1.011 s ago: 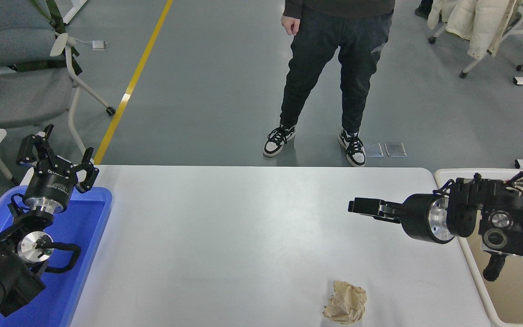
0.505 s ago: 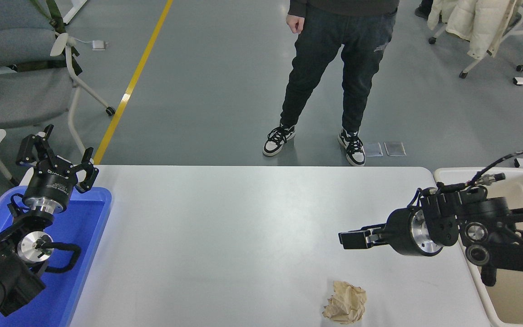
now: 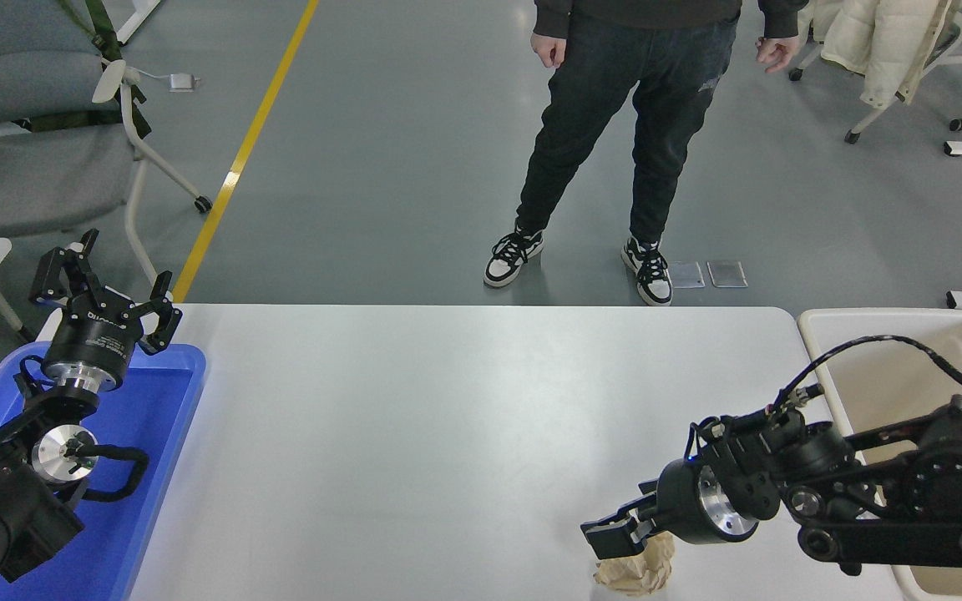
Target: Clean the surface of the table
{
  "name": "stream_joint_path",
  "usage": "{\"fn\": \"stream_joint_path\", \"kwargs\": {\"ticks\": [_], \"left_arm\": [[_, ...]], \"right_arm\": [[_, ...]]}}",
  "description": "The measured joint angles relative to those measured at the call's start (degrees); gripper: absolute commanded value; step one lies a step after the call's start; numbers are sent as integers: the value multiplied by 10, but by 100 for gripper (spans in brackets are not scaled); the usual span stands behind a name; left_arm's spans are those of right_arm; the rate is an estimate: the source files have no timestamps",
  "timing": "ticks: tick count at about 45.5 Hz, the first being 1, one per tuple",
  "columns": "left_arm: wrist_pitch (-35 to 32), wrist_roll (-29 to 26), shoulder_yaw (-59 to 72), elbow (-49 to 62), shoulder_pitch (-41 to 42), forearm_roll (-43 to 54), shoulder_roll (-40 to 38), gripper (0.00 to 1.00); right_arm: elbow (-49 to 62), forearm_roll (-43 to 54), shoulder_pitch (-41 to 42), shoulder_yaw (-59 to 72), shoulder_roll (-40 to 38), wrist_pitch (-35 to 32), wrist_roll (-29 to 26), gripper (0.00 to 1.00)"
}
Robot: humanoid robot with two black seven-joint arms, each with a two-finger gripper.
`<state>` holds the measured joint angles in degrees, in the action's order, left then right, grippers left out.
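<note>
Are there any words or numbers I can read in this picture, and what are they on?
Left gripper: white print on its black body, too small and blurred to read.
Person's trousers: a faint mark on one leg, too blurred to read.
Right gripper, table, blue tray, beige bin: no print visible.

The right gripper [image 3: 615,538] hides the crumpled paper's [image 3: 635,572] top.

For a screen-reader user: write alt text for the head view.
The right black gripper reaches down over a crumpled tan paper ball at the near edge of the white rectangular table surface. The left black gripper is parked, open, above a blue plastic tray; a beige bin sits at the right, and a person stands beyond the table.
</note>
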<state>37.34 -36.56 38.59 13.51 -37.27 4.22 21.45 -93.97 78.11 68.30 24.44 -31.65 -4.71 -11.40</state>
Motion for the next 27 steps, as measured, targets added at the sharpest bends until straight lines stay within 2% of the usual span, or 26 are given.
{"fn": "stream_joint_path", "kwargs": {"ticks": [27], "left_arm": [[0, 0, 0, 0, 0, 0, 0, 100]], "right_arm": [[38, 138, -45, 29, 10, 56, 57, 99]]}}
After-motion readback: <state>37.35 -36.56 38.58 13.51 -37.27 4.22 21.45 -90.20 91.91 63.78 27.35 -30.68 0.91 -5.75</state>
